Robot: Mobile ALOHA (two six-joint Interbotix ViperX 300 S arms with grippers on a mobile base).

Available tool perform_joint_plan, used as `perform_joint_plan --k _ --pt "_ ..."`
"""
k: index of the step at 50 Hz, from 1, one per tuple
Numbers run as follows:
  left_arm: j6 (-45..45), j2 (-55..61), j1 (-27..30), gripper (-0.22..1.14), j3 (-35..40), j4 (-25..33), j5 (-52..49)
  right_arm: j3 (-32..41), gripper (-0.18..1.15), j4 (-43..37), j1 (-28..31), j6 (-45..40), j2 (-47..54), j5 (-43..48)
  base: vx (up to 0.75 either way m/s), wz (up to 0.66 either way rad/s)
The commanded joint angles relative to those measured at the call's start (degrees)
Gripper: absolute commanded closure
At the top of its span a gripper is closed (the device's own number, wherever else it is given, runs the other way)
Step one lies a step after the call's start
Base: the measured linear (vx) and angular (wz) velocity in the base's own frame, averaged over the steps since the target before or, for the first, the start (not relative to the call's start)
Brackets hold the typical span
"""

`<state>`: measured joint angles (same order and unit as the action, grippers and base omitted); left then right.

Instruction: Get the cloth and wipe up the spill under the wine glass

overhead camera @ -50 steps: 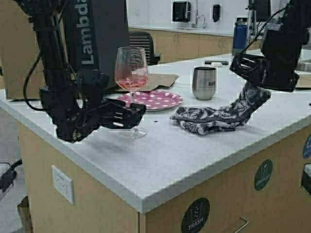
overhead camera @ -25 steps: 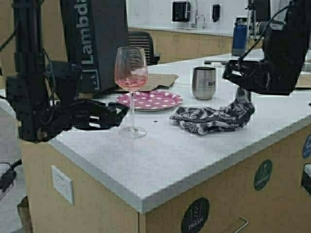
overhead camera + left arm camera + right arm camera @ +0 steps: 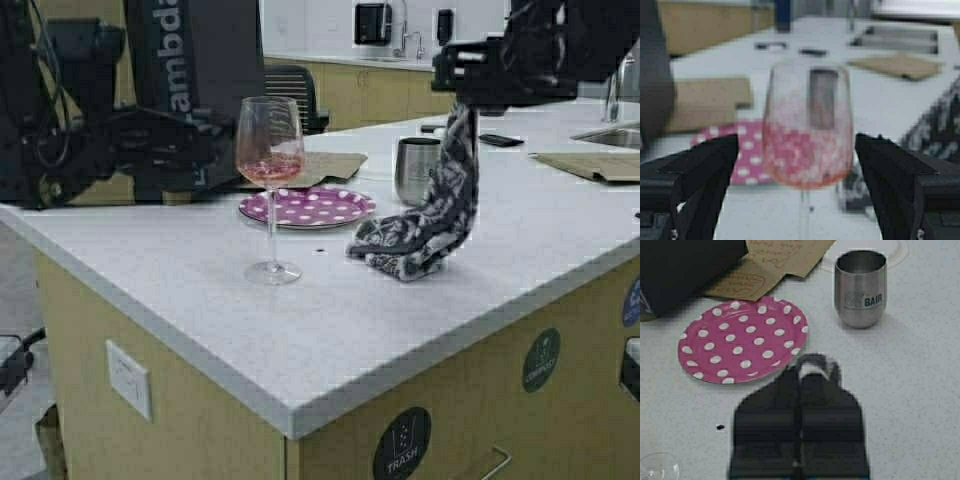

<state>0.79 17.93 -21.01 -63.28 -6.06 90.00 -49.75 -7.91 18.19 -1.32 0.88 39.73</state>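
The wine glass [image 3: 270,150] with pink liquid stands upright on the white counter [image 3: 330,330]. My left gripper [image 3: 218,150] is open at bowl height, just left of the glass. In the left wrist view the bowl [image 3: 807,135] shows between the spread fingers [image 3: 705,175], untouched. My right gripper [image 3: 458,78] is raised and shut on the black-and-white floral cloth [image 3: 440,205]. The cloth hangs down, its lower end bunched on the counter right of the glass. In the right wrist view the shut gripper [image 3: 800,382] hides most of the cloth; the glass foot [image 3: 655,467] shows at the edge.
A pink polka-dot plate [image 3: 308,207] lies behind the glass, also in the right wrist view [image 3: 742,340]. A steel tumbler [image 3: 418,170] stands behind the cloth. Cardboard [image 3: 335,163] lies beyond the plate. A dark speck [image 3: 319,250] sits between glass and cloth. The counter edge is near.
My left gripper has risen from the stem to bowl height and drawn back to the left. My right gripper has lifted the cloth's end up and to the left.
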Motion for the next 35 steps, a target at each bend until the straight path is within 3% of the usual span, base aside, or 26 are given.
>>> perform_joint_plan --k 1,24,35 --pt "0.1 -8.0 -0.1 -0.09 0.5 0.7 -4.9 1.5 0.9 0.3 0.2 1.6 -7.0 -4.4 0.0 0.0" --pt "-0.1 -31.3 0.0 -0.09 8.7 1.5 -31.7 8.1 0.9 0.7 0.2 3.5 -16.7 -17.0 0.0 0.0" --pt "0.0 -37.0 0.0 -0.09 12.8 1.5 -37.6 9.1 0.9 1.3 0.2 3.5 -19.7 -18.8 0.0 0.0"
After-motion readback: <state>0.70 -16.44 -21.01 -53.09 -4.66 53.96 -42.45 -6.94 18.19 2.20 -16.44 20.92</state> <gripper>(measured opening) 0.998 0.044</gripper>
